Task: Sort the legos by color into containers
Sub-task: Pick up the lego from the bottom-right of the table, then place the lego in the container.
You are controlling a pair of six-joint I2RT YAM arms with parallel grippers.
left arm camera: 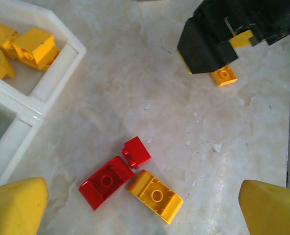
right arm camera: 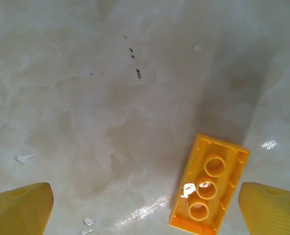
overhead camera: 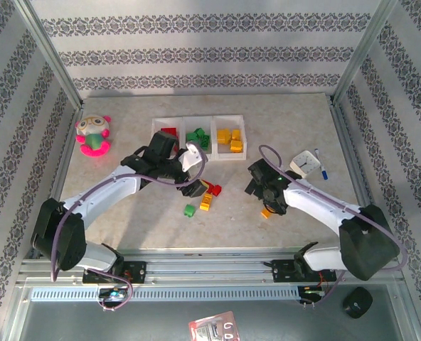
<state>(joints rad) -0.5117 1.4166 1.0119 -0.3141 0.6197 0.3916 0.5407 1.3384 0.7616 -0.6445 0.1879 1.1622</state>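
A pale, marble-patterned table (overhead camera: 232,220) fills the middle of the scene, lit evenly and brightly from above, with soft shadows. Up close its surface (left arm camera: 135,73) is glossy and cream-grey, dotted with small white flecks, and the right wrist view shows a few dark specks and a bright glint of reflected light on it (right arm camera: 86,98). Three walls enclose it: the far wall (overhead camera: 210,42), the left wall (overhead camera: 18,106) and the right wall (overhead camera: 402,106), all papered white with grey ornamental bands. Slanting aluminium posts stand at the far left corner (overhead camera: 50,53) and the far right corner (overhead camera: 363,50). A metal rail (overhead camera: 210,259) runs along the near edge, with a slotted white strip (overhead camera: 196,293) just nearer and a grey ledge (overhead camera: 161,320) below.
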